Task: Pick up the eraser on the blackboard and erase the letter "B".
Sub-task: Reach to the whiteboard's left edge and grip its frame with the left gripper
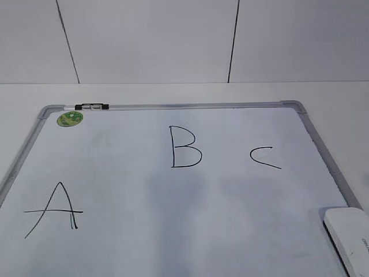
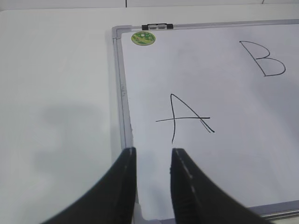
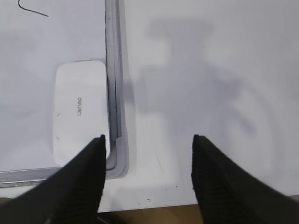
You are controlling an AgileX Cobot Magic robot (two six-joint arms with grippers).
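The white eraser (image 1: 349, 235) lies flat on the blackboard (image 1: 144, 202) at its near right corner; it also shows in the right wrist view (image 3: 80, 111). The letter "B" (image 1: 184, 147) is drawn in the board's upper middle and shows in the left wrist view (image 2: 267, 58). My right gripper (image 3: 148, 140) is open and empty, above the table just right of the board's near right corner (image 3: 117, 140). My left gripper (image 2: 153, 151) is open a little and empty, over the board's near left edge (image 2: 122, 93) below the "A" (image 2: 184, 116). Neither gripper shows in the exterior view.
A black "A" (image 1: 55, 210) and "C" (image 1: 264, 157) flank the "B". A green round sticker (image 1: 70, 119) and a small black-and-clear marker (image 1: 91, 107) sit at the board's far left corner. The white table (image 3: 210, 93) extends right of the board; its front edge is near.
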